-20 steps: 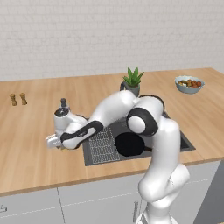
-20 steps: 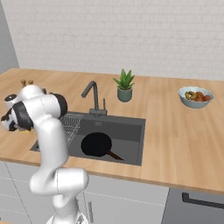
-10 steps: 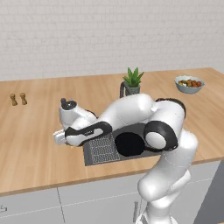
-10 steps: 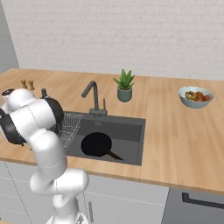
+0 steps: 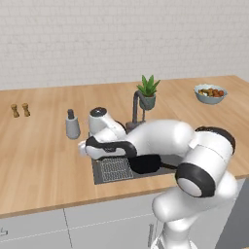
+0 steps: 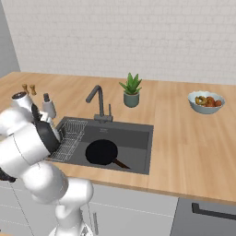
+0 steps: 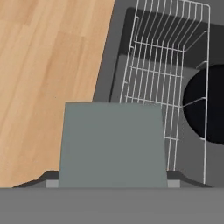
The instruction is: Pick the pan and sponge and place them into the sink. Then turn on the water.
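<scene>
In the hand view my gripper is shut on the sponge, a grey-green flat block that spans the gap between the two dark fingertips. It hangs over the left rim of the sink, beside the wire rack. The black pan lies in the basin past the rack. From the left base view the hand sits at the sink's left edge, and the pan rests in the basin. The right base view shows the pan in the sink.
The dark faucet stands behind the basin. A grey dispenser is just left of the sink, close to the hand. A potted plant, a fruit bowl and two small shakers stand on the wooden counter.
The arm has swung right, carrying the hand and sponge from the counter left of the sink to the sink's left rim. The pan has stayed in the basin.
</scene>
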